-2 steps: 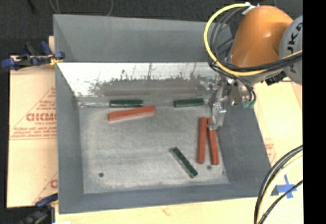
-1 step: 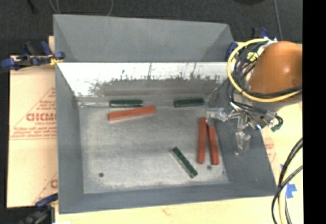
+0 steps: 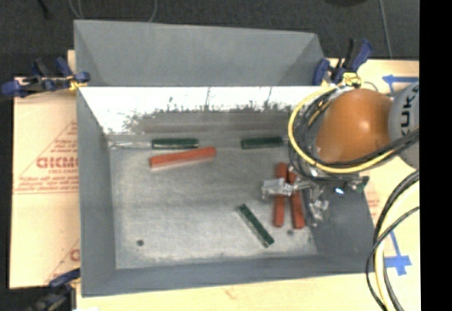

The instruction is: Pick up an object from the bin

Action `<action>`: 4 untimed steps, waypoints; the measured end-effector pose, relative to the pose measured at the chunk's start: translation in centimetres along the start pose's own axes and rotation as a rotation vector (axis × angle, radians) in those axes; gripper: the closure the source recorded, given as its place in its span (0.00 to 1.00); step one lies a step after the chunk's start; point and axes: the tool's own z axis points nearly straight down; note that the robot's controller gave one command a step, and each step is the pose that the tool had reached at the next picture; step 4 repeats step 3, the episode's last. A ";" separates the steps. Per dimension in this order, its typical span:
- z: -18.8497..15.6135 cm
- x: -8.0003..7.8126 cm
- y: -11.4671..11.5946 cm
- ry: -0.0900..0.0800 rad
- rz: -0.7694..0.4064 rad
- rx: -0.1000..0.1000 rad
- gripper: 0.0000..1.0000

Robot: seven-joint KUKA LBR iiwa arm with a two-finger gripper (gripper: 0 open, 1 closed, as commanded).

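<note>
end effector (image 3: 295, 198) over flat red bars (image 3: 280, 209) | grip: cannot tell | slim green strip (image 3: 255, 225) just beside

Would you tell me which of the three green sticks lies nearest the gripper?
The slanted green stick beside the gripper; the other two lie level along the far wall.

Even light, glare on bin wall (image 3: 198, 101)
</note>
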 end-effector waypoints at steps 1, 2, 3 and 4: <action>-0.2 -0.1 -0.1 -0.003 0.003 0.003 1.00; -17.4 0.8 -3.1 -0.003 0.010 0.010 1.00; -20.4 2.0 -5.1 -0.001 -0.233 0.004 1.00; -20.4 2.0 -5.1 -0.001 -0.233 0.004 1.00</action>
